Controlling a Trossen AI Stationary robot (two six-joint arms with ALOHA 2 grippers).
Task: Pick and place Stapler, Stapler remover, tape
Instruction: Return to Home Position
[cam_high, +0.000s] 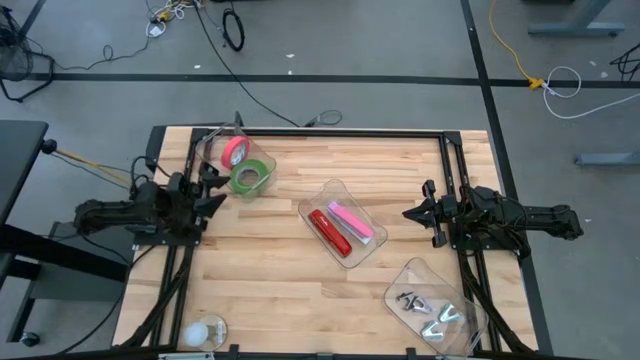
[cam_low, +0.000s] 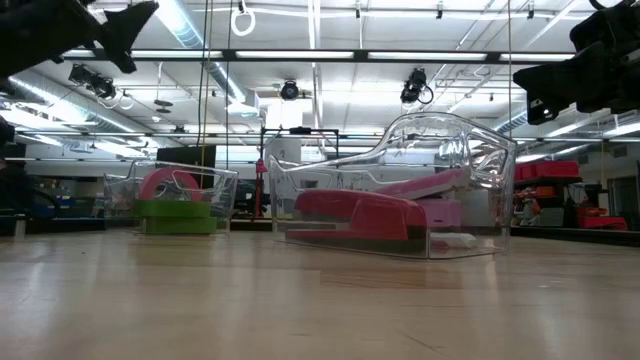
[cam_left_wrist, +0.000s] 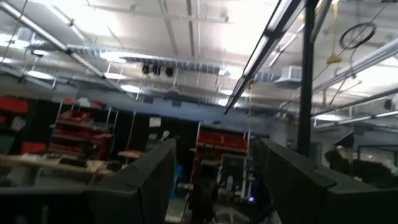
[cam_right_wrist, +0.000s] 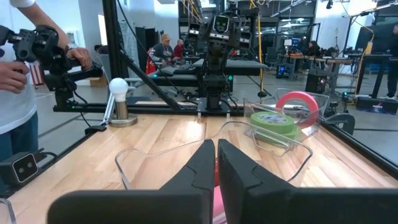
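everything's binned, so my left fingers hang spread and empty, right fingers pinched together on nothing.

Left arm, right arm: matte black, chunky joints; pincer fingers dark, wedge-shaped.
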